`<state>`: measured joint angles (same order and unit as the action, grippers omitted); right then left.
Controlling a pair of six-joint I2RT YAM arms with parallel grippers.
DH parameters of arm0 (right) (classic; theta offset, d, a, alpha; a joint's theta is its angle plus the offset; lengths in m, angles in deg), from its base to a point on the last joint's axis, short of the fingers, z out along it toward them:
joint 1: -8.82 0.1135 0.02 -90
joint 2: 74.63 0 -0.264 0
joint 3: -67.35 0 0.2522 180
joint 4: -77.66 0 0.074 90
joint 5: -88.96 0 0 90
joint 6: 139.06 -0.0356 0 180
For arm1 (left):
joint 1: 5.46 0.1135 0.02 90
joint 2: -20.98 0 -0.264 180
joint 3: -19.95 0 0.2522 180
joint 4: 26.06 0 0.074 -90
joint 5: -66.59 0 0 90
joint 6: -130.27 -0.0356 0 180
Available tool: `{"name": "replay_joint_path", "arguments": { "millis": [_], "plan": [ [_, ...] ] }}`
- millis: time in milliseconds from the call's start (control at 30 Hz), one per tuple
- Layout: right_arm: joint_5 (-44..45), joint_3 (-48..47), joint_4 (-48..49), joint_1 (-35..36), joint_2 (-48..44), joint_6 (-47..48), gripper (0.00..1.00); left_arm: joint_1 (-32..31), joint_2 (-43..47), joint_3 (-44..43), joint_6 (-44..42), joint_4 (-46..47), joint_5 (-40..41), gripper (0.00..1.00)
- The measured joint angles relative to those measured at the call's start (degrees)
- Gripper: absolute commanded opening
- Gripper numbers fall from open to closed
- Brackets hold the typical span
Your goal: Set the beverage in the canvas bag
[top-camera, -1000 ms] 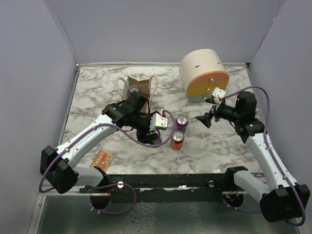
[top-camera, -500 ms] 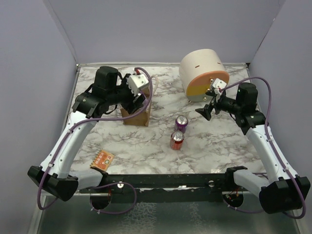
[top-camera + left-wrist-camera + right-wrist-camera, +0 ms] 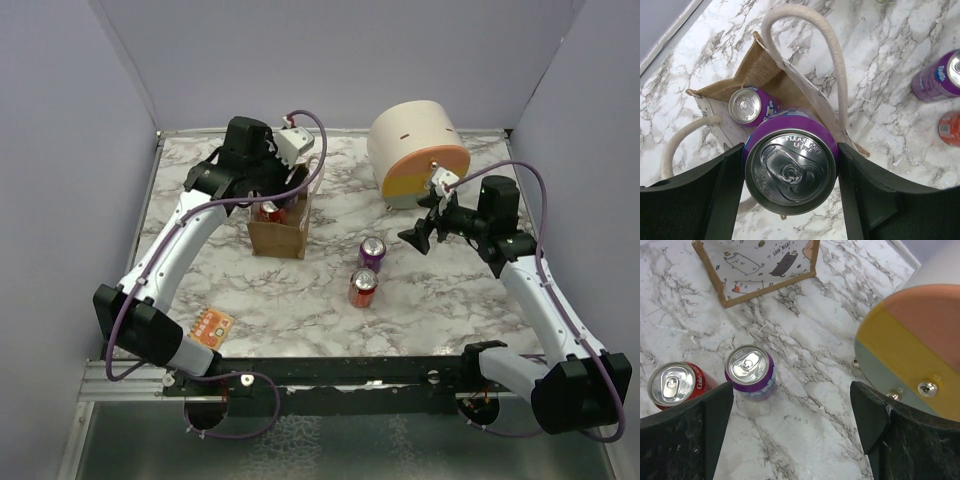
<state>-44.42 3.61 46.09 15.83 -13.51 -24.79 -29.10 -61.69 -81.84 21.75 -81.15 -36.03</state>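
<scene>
While the purple aluminium soda can [image 3: 790, 176] hangs upright over the tan canvas tote bag [image 3: 278, 238], left gripper [image 3: 790, 167] jaws clamp its sides. Smooth, thin-walled, probably weighty: mid-body hold suits. Right gripper [image 3: 420, 237] jaws wide apart, empty.

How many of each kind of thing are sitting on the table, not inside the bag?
Cans: 2, the purple can and the red can
Canvas bag: 1
Cream cylinder: 1
Orange card: 1
Total: 5
Not counted: the held purple can over the bag.
</scene>
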Motion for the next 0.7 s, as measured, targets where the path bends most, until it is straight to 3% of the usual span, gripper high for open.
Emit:
{"name": "replay_joint_path", "arguments": {
  "millis": [700],
  "plan": [
    [0.09, 0.76, 0.04, 0.0, 3.43, 0.0, 1.0, 0.96, -14.53, -2.78, 11.43, 10.4, 2.14, 0.0]
  ]
}}
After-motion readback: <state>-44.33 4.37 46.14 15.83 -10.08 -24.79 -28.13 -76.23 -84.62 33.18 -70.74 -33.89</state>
